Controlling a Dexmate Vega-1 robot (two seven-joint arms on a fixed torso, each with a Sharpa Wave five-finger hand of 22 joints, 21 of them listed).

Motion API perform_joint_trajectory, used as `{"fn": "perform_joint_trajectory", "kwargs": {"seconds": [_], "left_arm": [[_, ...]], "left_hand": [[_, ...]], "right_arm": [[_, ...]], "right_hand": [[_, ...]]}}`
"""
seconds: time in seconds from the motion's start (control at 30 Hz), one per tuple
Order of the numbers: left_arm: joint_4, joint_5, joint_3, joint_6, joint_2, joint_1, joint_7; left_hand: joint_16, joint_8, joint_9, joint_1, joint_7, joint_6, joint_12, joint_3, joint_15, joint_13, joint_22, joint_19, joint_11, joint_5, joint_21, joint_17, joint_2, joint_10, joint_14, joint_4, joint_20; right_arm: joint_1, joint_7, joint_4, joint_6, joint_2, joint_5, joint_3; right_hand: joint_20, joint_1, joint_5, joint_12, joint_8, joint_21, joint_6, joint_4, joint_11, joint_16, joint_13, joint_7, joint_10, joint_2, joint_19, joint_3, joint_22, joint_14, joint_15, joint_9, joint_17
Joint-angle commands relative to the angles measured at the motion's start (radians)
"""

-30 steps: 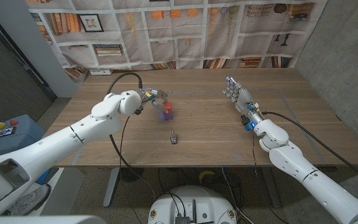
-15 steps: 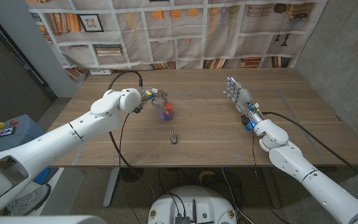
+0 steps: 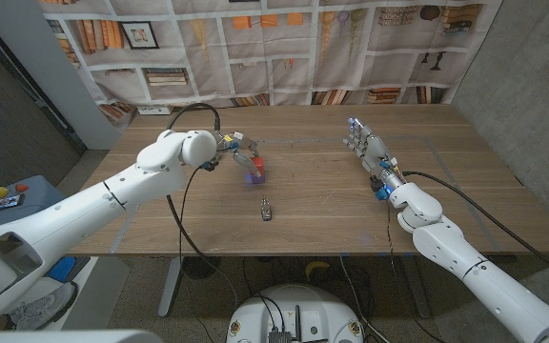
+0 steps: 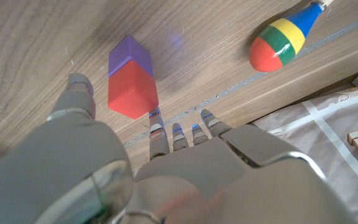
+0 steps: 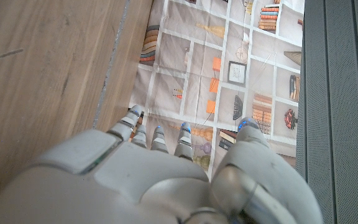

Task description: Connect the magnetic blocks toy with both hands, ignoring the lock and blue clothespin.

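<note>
Head view, nearest the front edge of the wooden desk [image 3: 332,214]: one small dark metal object [image 3: 267,209], probably the lock, lies alone near the middle. Farther back and a little to the robot's left sit two magnetic blocks, one purple block [image 3: 254,173] and one red block [image 3: 257,164], touching each other; the left wrist view shows them joined face to face, the red block [image 4: 132,90] nearer the hand and the purple block [image 4: 130,58] beyond it. The left hand [image 3: 233,147] hovers just behind and beside this pair, its fingers [image 4: 156,126] spread and holding nothing, fingertips close to the red block but seemingly not gripping it. One striped toy [image 4: 283,43] in red, green, yellow and blue, with a blue handle, lies on the desk well apart from the blocks near the far edge. On the robot's right, the right hand [image 3: 366,148] is held above the desk with its fingers extended and apart, empty, well away from the blocks. Behind the desk hangs a cloth printed with bookshelves [image 3: 284,43]. Compared with a second ago, the left arm has shifted slightly back and up, the hand easing off the blocks, while the blocks, the dark object and the right hand have stayed where they were.
</note>
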Motion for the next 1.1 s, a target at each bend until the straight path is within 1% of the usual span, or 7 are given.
{"fn": "perform_joint_trajectory", "kwargs": {"seconds": [0.03,0.43,0.5,0.57,0.73,0.87,1.1], "left_arm": [[-0.045,-0.068,-0.049,0.043,0.024,0.019,-0.011],[-0.034,-0.296,-0.168,0.010,0.040,0.111,0.158],[-0.035,-0.314,-0.174,0.011,0.041,0.121,0.186],[-0.030,-0.340,-0.183,0.000,0.041,0.129,0.213],[-0.020,-0.410,-0.211,-0.031,0.044,0.165,0.283],[-0.002,-0.476,-0.240,-0.069,0.045,0.201,0.339],[0.027,-0.547,-0.266,-0.122,0.048,0.243,0.420]], "left_hand": [[0.001,-0.008,-0.001,-0.018,0.014,-0.055,0.007,-0.002,0.016,0.002,0.002,-0.013,0.032,-0.001,0.003,0.002,0.000,-0.012,-0.017,0.001,0.002],[0.002,-0.010,-0.005,-0.052,0.024,-0.128,0.009,-0.010,0.034,0.001,0.002,-0.032,0.050,-0.004,0.002,0.001,0.002,-0.027,-0.029,0.010,0.004],[0.006,-0.008,-0.005,-0.060,0.007,-0.141,0.014,-0.010,0.036,0.000,0.002,-0.027,0.050,-0.004,0.006,0.001,0.007,-0.017,-0.020,0.012,-0.001],[0.009,-0.005,-0.006,-0.065,0.004,-0.142,0.017,-0.009,0.031,0.000,0.002,-0.022,0.053,-0.004,0.008,0.001,0.011,-0.010,-0.013,0.013,-0.011],[0.010,-0.001,-0.007,-0.072,0.008,-0.145,0.021,-0.008,0.020,-0.001,0.002,-0.018,0.055,-0.005,0.010,0.000,0.017,0.001,-0.007,0.014,-0.025],[0.010,-0.001,-0.007,-0.081,0.011,-0.155,0.021,-0.008,0.013,-0.001,0.001,-0.018,0.056,-0.004,0.009,-0.001,0.025,0.003,0.000,0.016,-0.050],[0.011,0.001,-0.008,-0.088,0.016,-0.156,0.021,-0.007,0.010,-0.001,0.000,-0.019,0.059,-0.004,0.009,-0.001,0.031,0.005,0.007,0.018,-0.058]], "right_arm": [[-0.002,-0.008,-0.006,-0.001,-0.004,-0.011,0.000],[-0.011,-0.013,-0.022,0.004,-0.020,-0.029,0.002],[-0.015,-0.021,-0.032,0.001,-0.027,-0.038,0.003],[-0.018,-0.023,-0.039,-0.002,-0.032,-0.038,0.005],[-0.023,-0.033,-0.043,0.007,-0.034,-0.055,0.005],[-0.019,-0.030,-0.042,0.015,-0.040,-0.072,0.003],[-0.007,-0.029,-0.029,0.020,-0.043,-0.094,-0.004]], "right_hand": [[0.005,0.001,-0.001,-0.002,-0.007,-0.001,-0.001,-0.006,-0.002,0.002,0.001,0.002,-0.004,0.004,-0.001,0.000,0.000,-0.003,0.007,0.001,-0.001],[-0.015,-0.012,-0.002,-0.006,-0.014,-0.006,-0.023,-0.010,0.000,-0.003,0.001,0.014,-0.016,0.002,-0.017,-0.004,0.000,-0.016,0.005,0.001,-0.004],[-0.020,-0.014,-0.002,-0.006,-0.014,-0.005,-0.024,-0.010,0.000,-0.002,0.001,0.015,-0.016,0.002,-0.016,-0.004,0.000,-0.016,0.000,0.001,-0.004],[-0.022,-0.016,-0.002,-0.006,-0.014,-0.004,-0.025,-0.011,-0.002,-0.002,0.001,0.016,-0.016,0.001,-0.015,-0.005,0.000,-0.014,-0.002,0.001,-0.005],[-0.029,-0.020,-0.002,-0.006,-0.016,-0.004,-0.030,-0.012,-0.004,-0.002,0.001,0.018,-0.016,0.000,-0.014,-0.007,0.000,-0.014,-0.007,0.001,-0.006],[-0.033,-0.024,-0.002,-0.005,-0.015,-0.005,-0.030,-0.012,-0.007,-0.001,0.000,0.017,-0.013,-0.001,-0.016,-0.008,0.000,-0.013,-0.010,0.000,-0.007],[-0.033,-0.033,-0.002,-0.003,-0.013,-0.005,-0.027,-0.011,-0.010,0.000,0.000,0.017,-0.006,-0.002,-0.018,-0.011,0.000,-0.010,-0.016,0.000,-0.008]]}}
